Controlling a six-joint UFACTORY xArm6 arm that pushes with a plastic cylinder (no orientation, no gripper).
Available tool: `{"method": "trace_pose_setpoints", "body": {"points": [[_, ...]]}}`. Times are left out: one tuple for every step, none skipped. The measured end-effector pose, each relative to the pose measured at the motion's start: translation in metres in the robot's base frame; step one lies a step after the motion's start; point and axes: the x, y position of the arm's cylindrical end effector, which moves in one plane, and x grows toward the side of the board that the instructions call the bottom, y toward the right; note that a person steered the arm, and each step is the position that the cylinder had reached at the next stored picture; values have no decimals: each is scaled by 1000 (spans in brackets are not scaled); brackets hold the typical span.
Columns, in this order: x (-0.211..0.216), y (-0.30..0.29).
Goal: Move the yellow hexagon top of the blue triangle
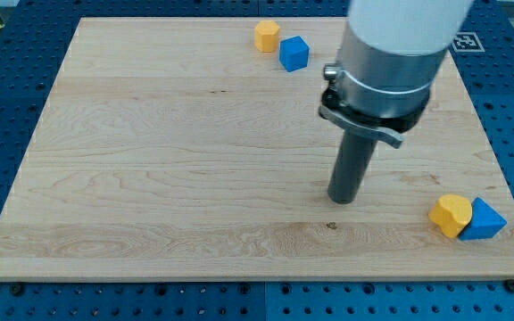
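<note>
Four blocks sit on the counter (150,152): two yellow, two blue. Yellow hexagon (267,36) touches a blue cube (294,53) near the counter's far edge. Yellow heart (451,214) presses against the blue triangle (483,220), partly covering it. My tip (343,200), the tool, has no jaws, touches no block, left of the triangle.

Bright, even overhead light, sharp focus throughout, soft short shadows beside blocks, no glare.

Hexagon (267,36) sits just left of the cube (294,53) up top; heart (451,215) touches the triangle (481,220) bottom right; my tip (341,200) between pairs.
</note>
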Motion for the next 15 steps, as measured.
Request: {"method": "trace_pose_setpoints", "body": {"points": [[0,-1],[0,-1],[-16,-60],[-46,-165],[-105,-252],[-190,-269],[-234,-237],[-234,-164],[-270,-147],[-320,-145],[-316,-96],[-261,-22],[-202,41],[-180,58],[-223,36]]}}
